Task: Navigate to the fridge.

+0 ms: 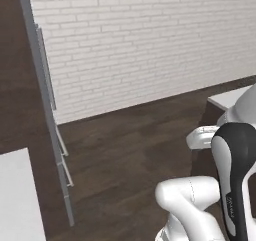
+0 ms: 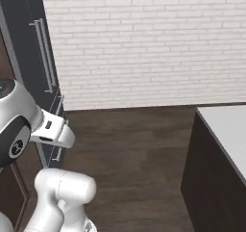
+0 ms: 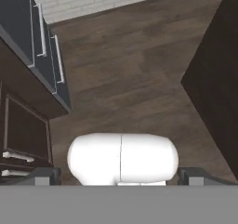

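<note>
The fridge [image 2: 29,48] is a tall matte grey unit at the upper left of the right base view, with two long vertical bar handles and drawer handles lower down. In the left base view I see the fridge [image 1: 46,90] almost edge-on along the left side, its handles sticking out toward the room. The hand view has the fridge [image 3: 44,42] at its top left, front face tilted. My gripper [image 3: 120,179] is open, its two dark fingertips [image 3: 44,176] far apart at the bottom with nothing between them, well short of the fridge.
A dark island with a pale top [image 2: 223,130] stands on the right, also seen as the island [image 3: 214,93]. Dark brown cabinets [image 3: 23,130] adjoin the fridge. A white counter [image 1: 15,195] lies at lower left. A white brick wall [image 2: 144,43] closes the back; wooden floor [image 2: 129,144] lies between.
</note>
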